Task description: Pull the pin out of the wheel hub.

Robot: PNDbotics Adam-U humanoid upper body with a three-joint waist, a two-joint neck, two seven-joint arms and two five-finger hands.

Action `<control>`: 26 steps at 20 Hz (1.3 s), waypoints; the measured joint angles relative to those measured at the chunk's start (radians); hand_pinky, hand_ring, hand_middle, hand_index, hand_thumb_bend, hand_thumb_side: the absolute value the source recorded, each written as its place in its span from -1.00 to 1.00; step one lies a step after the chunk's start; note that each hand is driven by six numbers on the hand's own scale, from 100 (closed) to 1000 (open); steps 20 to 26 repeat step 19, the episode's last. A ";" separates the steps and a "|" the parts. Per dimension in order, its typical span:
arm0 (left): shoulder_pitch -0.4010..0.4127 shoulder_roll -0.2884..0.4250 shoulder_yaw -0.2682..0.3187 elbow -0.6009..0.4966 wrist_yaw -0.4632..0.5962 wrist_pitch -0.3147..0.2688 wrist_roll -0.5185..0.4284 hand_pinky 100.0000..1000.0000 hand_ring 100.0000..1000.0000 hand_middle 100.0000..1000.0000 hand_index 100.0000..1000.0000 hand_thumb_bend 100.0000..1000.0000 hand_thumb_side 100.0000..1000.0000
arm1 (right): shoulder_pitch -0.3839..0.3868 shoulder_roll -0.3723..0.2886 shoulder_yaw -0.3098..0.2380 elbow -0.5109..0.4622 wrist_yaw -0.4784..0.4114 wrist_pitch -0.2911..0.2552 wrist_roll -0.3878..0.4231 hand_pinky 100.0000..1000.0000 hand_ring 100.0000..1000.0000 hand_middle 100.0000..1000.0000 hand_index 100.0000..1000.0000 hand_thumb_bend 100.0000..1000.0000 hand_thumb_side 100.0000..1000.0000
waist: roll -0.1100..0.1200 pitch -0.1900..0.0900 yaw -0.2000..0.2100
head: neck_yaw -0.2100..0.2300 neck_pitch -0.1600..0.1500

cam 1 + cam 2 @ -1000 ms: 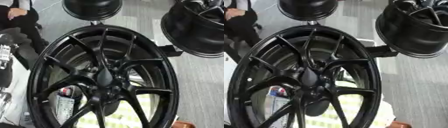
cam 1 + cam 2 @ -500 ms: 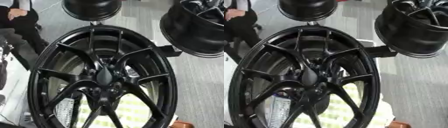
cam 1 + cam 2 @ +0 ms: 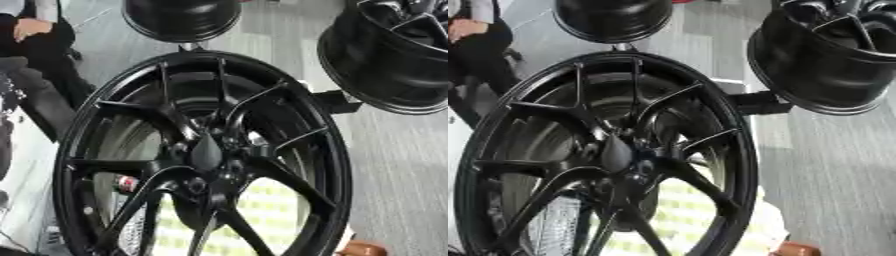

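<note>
- The black wheel hub (image 3: 206, 155) fills most of the view, lying roughly flat with its spoked face up toward the camera.
- Its rim reads as a wide oval, the long axis running side to side.
- Thin paired spokes fan out from the centre cap (image 3: 207, 150), a dark pointed shape at the middle of the wheel hub.
- Small round bolt holes ring the centre cap; whether any of them carries the pin cannot be made out, since everything there is dark on dark.
- Only the left robot hand shows, blurred at the far left edge of the left eye view, and whether their fingers are apart or together cannot be told.
- Through the lower spokes of the wheel hub a pale yellow-green patterned surface (image 3: 262, 210) shows, and at lower left a small red and white object (image 3: 125, 183) sits behind a spoke.
- Above the wheel hub, just past its top edge, hangs a second black wheel (image 3: 181, 19), seen from its barrel side.
- To the upper right of the wheel hub a third black wheel (image 3: 824, 55) is mounted on a dark bracket (image 3: 756, 103) that reaches toward the hub's rim.
- Right of the wheel hub lies grey striped flooring (image 3: 394, 175).
- At the hub's lower right edge a small brown object (image 3: 363, 248) shows.
</note>
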 measured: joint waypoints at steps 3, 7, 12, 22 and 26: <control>0.000 0.000 0.000 0.000 0.000 0.000 0.000 0.46 0.16 0.09 0.44 -1.00 0.28 | -0.006 0.002 -0.006 0.000 -0.015 0.008 -0.025 0.76 0.70 0.38 0.55 -1.00 -0.27 | 0.000 0.000 0.000 | -0.002 0.000; 0.000 0.000 0.000 0.000 0.000 0.000 -0.001 0.46 0.16 0.09 0.44 -1.00 0.28 | -0.019 0.012 -0.009 0.000 -0.065 -0.013 -0.079 0.75 0.68 0.33 0.54 -1.00 -0.12 | 0.000 0.000 0.001 | -0.003 0.000; -0.001 0.000 0.000 0.000 0.000 -0.002 -0.003 0.46 0.16 0.09 0.43 -1.00 0.28 | -0.031 0.018 0.017 0.000 -0.141 -0.081 -0.155 0.74 0.66 0.29 0.54 -1.00 0.14 | 0.000 -0.002 0.005 | -0.007 0.000; -0.003 0.000 -0.004 0.000 0.006 -0.005 -0.006 0.45 0.16 0.09 0.43 -1.00 0.27 | -0.086 0.061 0.081 0.000 -0.299 -0.329 -0.275 0.73 0.65 0.25 0.55 -1.00 0.20 | 0.007 -0.004 0.007 | -0.010 0.000; -0.003 0.000 -0.004 0.000 0.006 -0.005 -0.006 0.45 0.16 0.09 0.43 -1.00 0.27 | -0.086 0.061 0.081 0.000 -0.299 -0.329 -0.275 0.73 0.65 0.25 0.55 -1.00 0.20 | 0.007 -0.004 0.007 | -0.010 0.000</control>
